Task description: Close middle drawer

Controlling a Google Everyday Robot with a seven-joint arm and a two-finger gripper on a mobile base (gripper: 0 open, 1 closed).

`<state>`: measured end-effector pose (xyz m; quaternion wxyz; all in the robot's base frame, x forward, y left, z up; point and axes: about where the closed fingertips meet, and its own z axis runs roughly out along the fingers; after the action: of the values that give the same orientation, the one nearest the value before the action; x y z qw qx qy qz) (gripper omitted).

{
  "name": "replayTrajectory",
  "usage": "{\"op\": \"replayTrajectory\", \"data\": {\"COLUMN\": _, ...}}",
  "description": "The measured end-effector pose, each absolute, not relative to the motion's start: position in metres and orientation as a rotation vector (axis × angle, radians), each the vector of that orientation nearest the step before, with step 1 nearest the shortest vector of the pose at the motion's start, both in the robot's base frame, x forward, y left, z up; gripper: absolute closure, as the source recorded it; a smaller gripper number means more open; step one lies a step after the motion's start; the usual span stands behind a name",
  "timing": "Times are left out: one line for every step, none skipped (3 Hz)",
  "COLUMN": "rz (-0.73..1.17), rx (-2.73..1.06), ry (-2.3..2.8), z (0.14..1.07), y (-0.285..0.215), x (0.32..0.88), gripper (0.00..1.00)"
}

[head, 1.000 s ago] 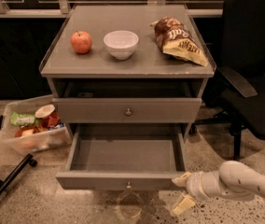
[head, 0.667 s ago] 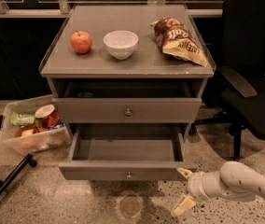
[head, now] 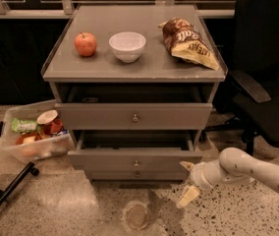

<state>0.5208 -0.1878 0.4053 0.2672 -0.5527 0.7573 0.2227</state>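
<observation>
The grey cabinet (head: 134, 68) has three drawers. The middle drawer (head: 105, 159) stands only a little way out, its flat front with a small round knob (head: 136, 164) just ahead of the cabinet face. The top, taller-fronted drawer (head: 95, 116) also stands slightly out. The lowest drawer (head: 110, 174) sits just beneath. My gripper (head: 184, 184) is at the lower right, beside the right front corner of the middle drawer, low over the floor. Its two pale fingers (head: 188, 195) are spread open and hold nothing.
On the cabinet top lie a red apple (head: 85, 44), a white bowl (head: 127, 45) and a chip bag (head: 188, 43). A clear bin of snacks (head: 31, 136) stands on the floor at the left. A black office chair (head: 267, 82) is at the right.
The middle drawer has slid in from well pulled out to partly open. My gripper has followed it toward the cabinet, staying at its right front corner.
</observation>
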Motion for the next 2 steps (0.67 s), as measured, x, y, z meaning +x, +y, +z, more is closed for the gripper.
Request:
{"op": "replayTrajectory", "data": {"rz": 0.585, "rx": -1.435, "ry": 2.043, "z": 0.393, "y": -0.191, "x": 0.537, "gripper": 0.0}}
{"op": "replayTrajectory", "data": {"rz": 0.569, "rx": -1.386, "ry": 2.04, "z": 0.377, "y": -0.192, "x": 0.563, "gripper": 0.0}}
